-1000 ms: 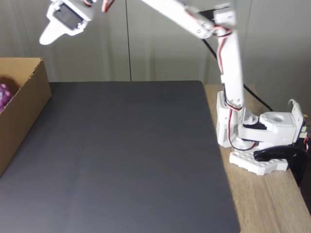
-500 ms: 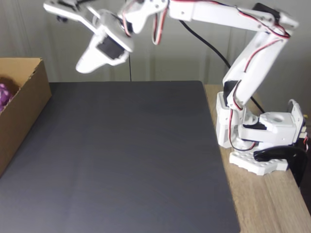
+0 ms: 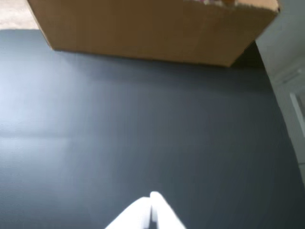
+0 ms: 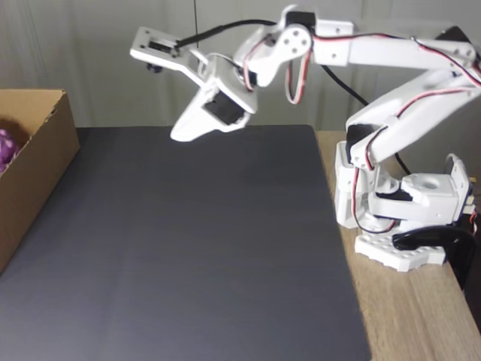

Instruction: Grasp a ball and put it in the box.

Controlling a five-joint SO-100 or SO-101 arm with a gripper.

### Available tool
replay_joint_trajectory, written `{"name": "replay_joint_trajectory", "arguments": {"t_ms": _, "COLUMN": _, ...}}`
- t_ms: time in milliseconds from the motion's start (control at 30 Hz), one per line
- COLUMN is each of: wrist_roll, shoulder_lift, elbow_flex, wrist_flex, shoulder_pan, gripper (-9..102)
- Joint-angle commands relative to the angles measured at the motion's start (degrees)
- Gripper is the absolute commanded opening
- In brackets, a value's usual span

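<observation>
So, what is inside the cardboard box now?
In the fixed view, the ball lies inside the box; just its purple bumpy edge shows. The picture's left edge cuts off the rest of the interior.

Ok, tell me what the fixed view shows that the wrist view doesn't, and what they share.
Fixed view alone: the arm's base on the wooden tabletop and the whole arm held above the mat. Wrist view alone: the box's long outer side face on and the closed white tips of the gripper over bare mat. Both share the cardboard box, the dark mat and the gripper, which carries nothing.
</observation>
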Motion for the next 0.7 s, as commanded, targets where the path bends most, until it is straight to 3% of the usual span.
{"name": "replay_joint_trajectory", "arguments": {"t_ms": 0, "wrist_roll": -0.44, "shoulder_lift": 5.71, "elbow_flex": 3.87, "wrist_flex": -0.53, "shoulder_pan": 1.23, "gripper": 0}}
{"name": "replay_joint_trajectory", "arguments": {"t_ms": 367, "wrist_roll": -9.32, "shoulder_lift": 39.11, "elbow_flex": 27.86, "wrist_flex": 3.69, "shoulder_pan": 1.93, "gripper": 1}}
{"name": "replay_joint_trajectory", "arguments": {"t_ms": 667, "wrist_roll": -7.03, "shoulder_lift": 39.11, "elbow_flex": 29.79, "wrist_flex": 8.35, "shoulder_pan": 2.11, "gripper": 1}}
